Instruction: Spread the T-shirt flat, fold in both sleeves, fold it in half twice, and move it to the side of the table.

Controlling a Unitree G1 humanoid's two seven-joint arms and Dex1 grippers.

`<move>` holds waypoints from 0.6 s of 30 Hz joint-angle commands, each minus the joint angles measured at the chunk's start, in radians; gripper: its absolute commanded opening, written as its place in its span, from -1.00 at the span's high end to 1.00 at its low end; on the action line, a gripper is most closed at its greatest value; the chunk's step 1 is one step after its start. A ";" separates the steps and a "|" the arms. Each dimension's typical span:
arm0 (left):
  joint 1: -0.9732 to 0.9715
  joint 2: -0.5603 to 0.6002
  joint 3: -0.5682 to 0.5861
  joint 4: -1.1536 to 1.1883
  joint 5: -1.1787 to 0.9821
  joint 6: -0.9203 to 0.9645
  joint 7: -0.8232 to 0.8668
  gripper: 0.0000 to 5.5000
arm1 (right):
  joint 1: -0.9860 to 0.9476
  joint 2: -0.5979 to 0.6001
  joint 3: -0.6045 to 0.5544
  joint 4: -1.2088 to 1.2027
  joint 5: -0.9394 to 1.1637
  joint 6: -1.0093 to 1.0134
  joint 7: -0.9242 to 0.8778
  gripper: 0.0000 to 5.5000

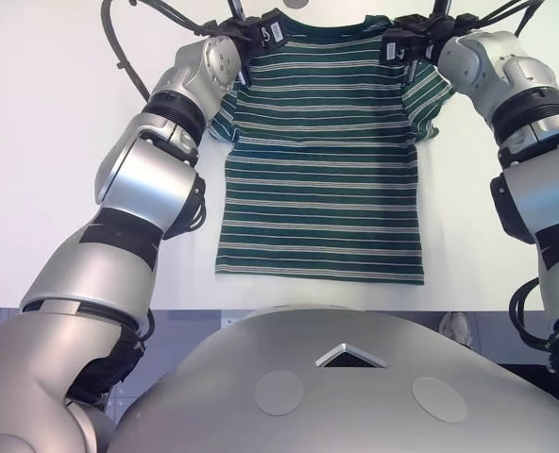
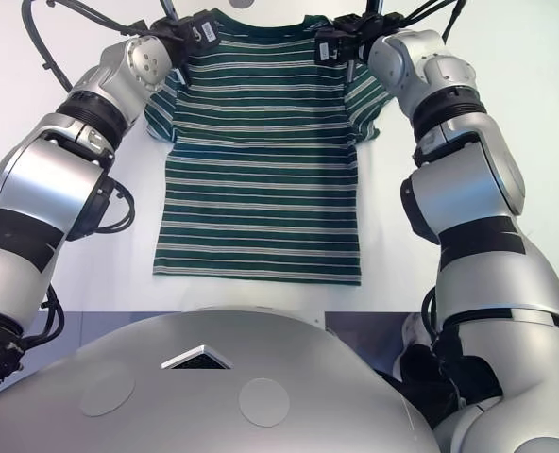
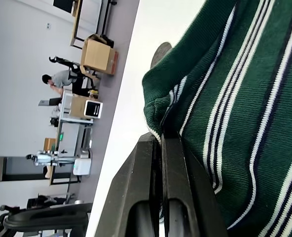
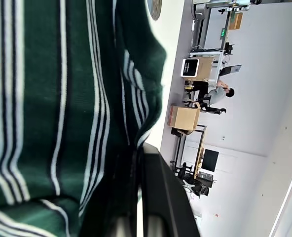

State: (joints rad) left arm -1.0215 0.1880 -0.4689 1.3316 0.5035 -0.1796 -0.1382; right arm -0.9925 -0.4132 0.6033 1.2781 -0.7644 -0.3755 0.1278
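White table (image 1: 53, 142): striped T-shirt (image 1: 322, 179) flat, left claw (image 3: 161, 137), right claw (image 4: 137, 148) pinching shoulders; cardboard box (image 3: 99, 56) behind.

Green, white-striped T-shirt (image 1: 322, 179); white table (image 1: 53, 189)

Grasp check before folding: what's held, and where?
The T-shirt: left gripper shut on one shoulder, right gripper shut on the other.

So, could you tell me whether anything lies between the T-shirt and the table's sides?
Nothing visible does. The left gripper and right gripper are each shut on a shoulder of the T-shirt, and no object lies on the white table beside it.
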 commanded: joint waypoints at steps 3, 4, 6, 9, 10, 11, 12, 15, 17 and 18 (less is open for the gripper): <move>-0.039 0.004 0.045 0.000 -0.006 -0.008 0.084 0.64 | -0.053 0.031 -0.011 0.026 0.002 0.057 -0.046 0.61; -0.045 0.006 0.047 -0.002 -0.001 -0.017 0.101 0.59 | -0.055 0.033 -0.020 0.027 0.006 0.074 -0.066 0.54; -0.054 0.010 0.048 -0.005 0.011 -0.027 0.130 0.50 | -0.063 0.033 -0.036 0.028 0.014 0.103 -0.101 0.45; -0.077 0.031 0.077 -0.012 -0.007 -0.032 0.172 0.32 | -0.078 0.023 -0.062 0.020 0.034 0.123 -0.139 0.26; -0.087 0.044 0.108 -0.020 -0.033 -0.032 0.180 0.25 | -0.078 0.015 -0.079 0.010 0.051 0.117 -0.141 0.18; -0.095 0.054 0.157 -0.032 -0.078 -0.029 0.179 0.20 | -0.071 0.005 -0.109 -0.005 0.081 0.105 -0.135 0.16; -0.099 0.058 0.231 -0.046 -0.152 -0.020 0.160 0.11 | -0.054 -0.007 -0.146 -0.029 0.119 0.089 -0.124 0.16; -0.057 0.032 0.507 -0.125 -0.455 0.079 0.062 0.10 | 0.124 -0.037 -0.299 -0.254 0.307 0.071 -0.056 0.16; 0.016 0.018 0.632 -0.199 -0.595 0.168 0.058 -0.04 | 0.316 -0.047 -0.380 -0.523 0.404 0.129 -0.027 0.16; 0.076 0.012 0.664 -0.267 -0.632 0.214 0.066 -0.10 | 0.421 -0.046 -0.413 -0.664 0.437 0.171 -0.022 0.09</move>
State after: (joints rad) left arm -1.0608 0.2153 0.1163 1.1631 -0.0393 -0.0659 -0.0779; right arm -0.7532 -0.4489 0.2593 0.8641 -0.4031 -0.2803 0.0793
